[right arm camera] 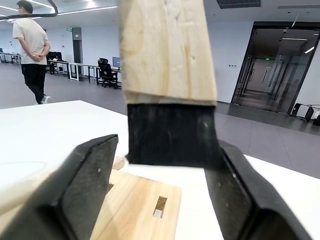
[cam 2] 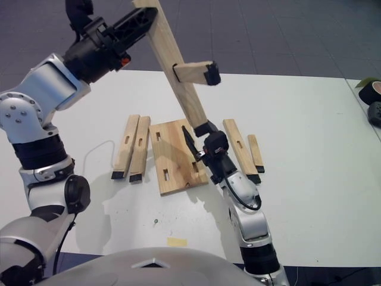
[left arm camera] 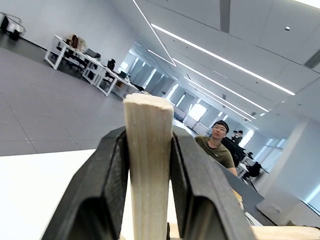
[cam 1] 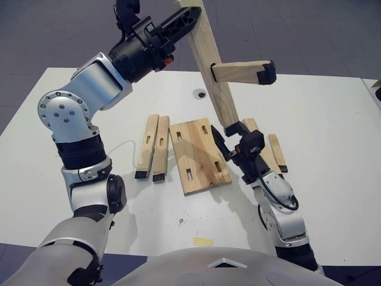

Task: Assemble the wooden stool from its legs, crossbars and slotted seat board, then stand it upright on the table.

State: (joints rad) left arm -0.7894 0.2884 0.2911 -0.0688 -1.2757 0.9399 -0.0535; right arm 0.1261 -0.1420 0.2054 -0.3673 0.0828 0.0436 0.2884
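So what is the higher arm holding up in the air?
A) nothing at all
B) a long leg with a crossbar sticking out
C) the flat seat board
B: the left gripper is shut on the top end of the leg, a crossbar juts from its side, and the seat board lies flat on the table.

— What's lying on the white table (cam 1: 333,119)?
— The slotted seat board (cam 1: 194,154), flat, mid-table. Two legs (cam 1: 147,146) lie side by side just left of it. A third leg (cam 2: 241,150) and a short crossbar (cam 2: 256,153) lie to its right.
— Anything else?
— A scrap of yellow tape (cam 1: 203,242) near the front edge.
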